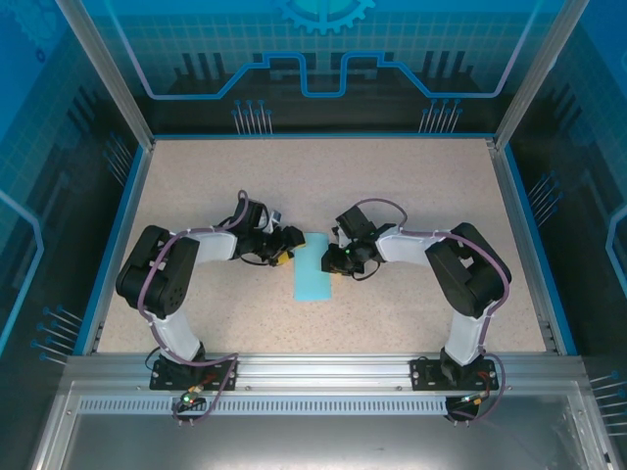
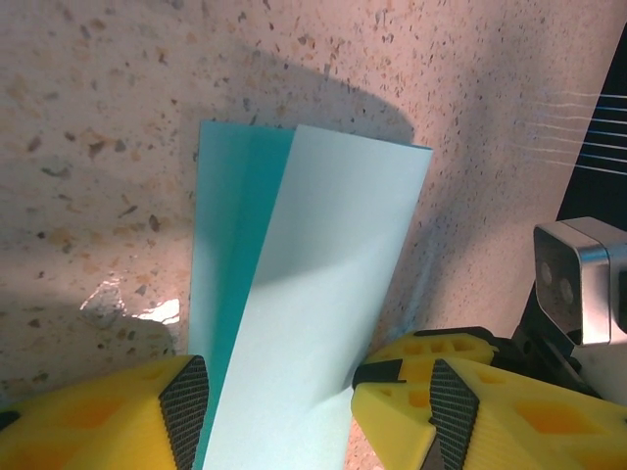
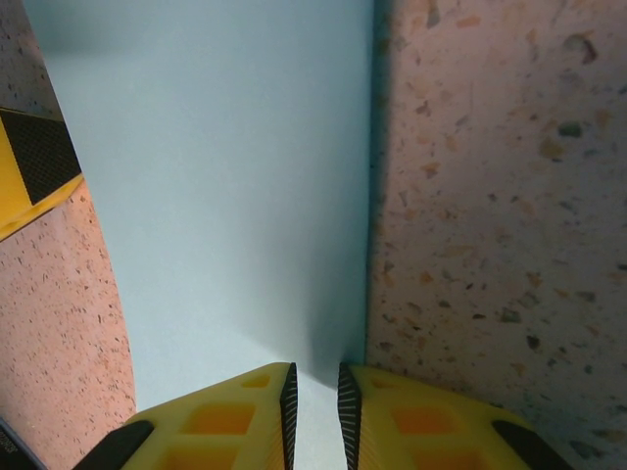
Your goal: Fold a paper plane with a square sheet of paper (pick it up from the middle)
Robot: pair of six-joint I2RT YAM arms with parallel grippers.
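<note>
The square sheet of paper [image 1: 313, 276] lies mid-table, folded lengthwise into a narrow cyan strip. In the left wrist view its pale upper flap [image 2: 323, 264] stands lifted off the darker teal lower layer [image 2: 230, 225]. My left gripper [image 1: 287, 255] is open, its pads [image 2: 186, 406] at the strip's left edge, by its far end. My right gripper [image 1: 339, 260] meets the strip from the other side. Its jaws [image 3: 313, 397] stand a narrow gap apart over the paper [image 3: 225, 176] near its right edge, with nothing pinched between them.
The speckled beige tabletop [image 1: 421, 196] is bounded by a blue rim and clear walls. The two grippers are close together: a left finger [image 3: 34, 162] shows in the right wrist view, and a right finger [image 2: 402, 364] and the right wrist camera [image 2: 578, 284] show in the left.
</note>
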